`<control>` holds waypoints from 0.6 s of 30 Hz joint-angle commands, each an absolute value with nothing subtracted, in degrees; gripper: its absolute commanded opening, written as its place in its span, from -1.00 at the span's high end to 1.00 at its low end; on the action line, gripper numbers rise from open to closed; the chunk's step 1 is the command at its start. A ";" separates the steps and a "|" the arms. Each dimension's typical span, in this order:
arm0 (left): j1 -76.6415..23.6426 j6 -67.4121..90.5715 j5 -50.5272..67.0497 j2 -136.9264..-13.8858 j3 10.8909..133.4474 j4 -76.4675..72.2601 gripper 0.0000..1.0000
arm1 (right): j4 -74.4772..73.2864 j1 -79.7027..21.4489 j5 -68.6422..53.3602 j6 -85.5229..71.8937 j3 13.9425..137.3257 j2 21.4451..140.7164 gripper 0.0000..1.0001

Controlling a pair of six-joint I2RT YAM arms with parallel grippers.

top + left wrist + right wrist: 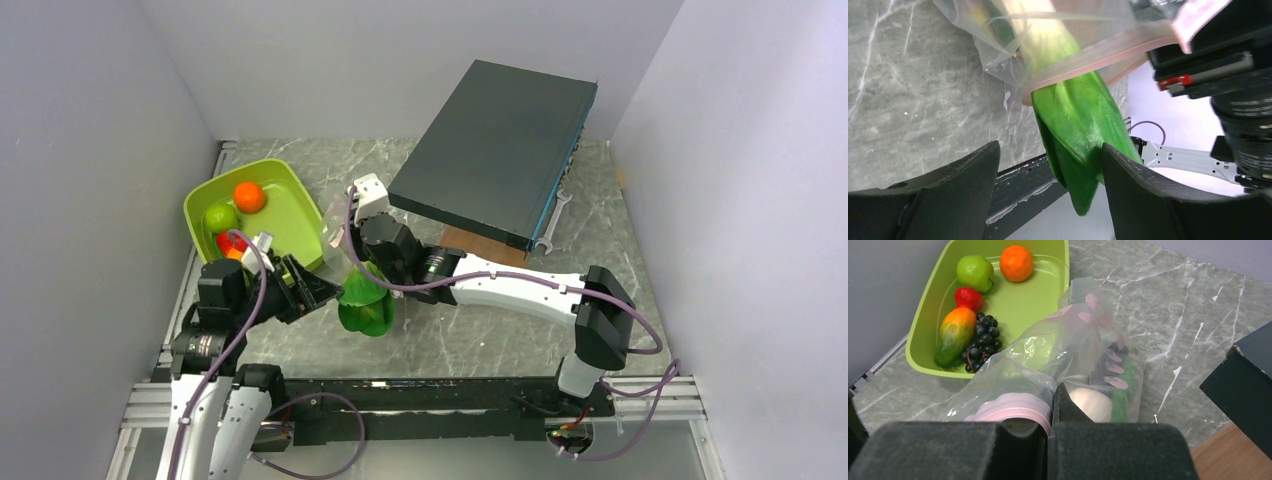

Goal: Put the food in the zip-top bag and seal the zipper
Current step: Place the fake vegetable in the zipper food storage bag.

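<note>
**Left gripper** (1048,150): jaws wide apart. The left wrist view shows the leafy greens (1073,115) hanging between the jaws. The greens lie close against one finger and clear of the other. Their lower tip extends below the jaw line. Their upper part passes through the looped zipper (1098,55) into the zip-top bag (998,45), which sits above the jaws.

**Right gripper** (1050,410): jaws closed, pinching the zipper at the bag mouth. This grip is confirmed only in the right wrist view. In that view the bag extends forward from the jaws and hangs above the marbled table (1188,315). A pale round item (1091,405) and something green show through the plastic just ahead of the jaws. What the round item is cannot be determined.

**Remaining food**: beyond the jaws and to their left, the lime-green tray (1048,285) holds a green apple (974,272), an orange fruit (1016,262), a red fruit (969,298), a yellow-red fruit (954,335) and black grapes (980,340). The top view hides the grapes behind the left arm.

**Top view only**: both grippers meet over the greens, and a dark slab (495,150) sits tilted behind the right arm.
</note>
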State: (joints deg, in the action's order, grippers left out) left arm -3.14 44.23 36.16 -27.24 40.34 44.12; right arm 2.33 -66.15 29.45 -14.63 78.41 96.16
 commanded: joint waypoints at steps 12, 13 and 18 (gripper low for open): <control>-3.58 61.99 49.67 -22.80 28.85 19.20 -0.65 | 2.71 -66.87 30.59 -15.35 82.68 96.31 1.00; -3.68 63.08 50.03 -22.39 29.00 18.30 -0.67 | 3.02 -66.89 30.73 -15.23 82.57 96.26 1.00; -4.48 64.20 49.84 -21.10 31.17 21.46 -0.71 | 3.17 -67.07 30.75 -15.16 82.75 96.66 1.00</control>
State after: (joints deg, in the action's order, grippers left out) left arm -3.68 60.82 47.46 -22.15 28.77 24.05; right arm 0.91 -66.74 29.71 -14.81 79.40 96.47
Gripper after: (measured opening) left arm 0.851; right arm 0.007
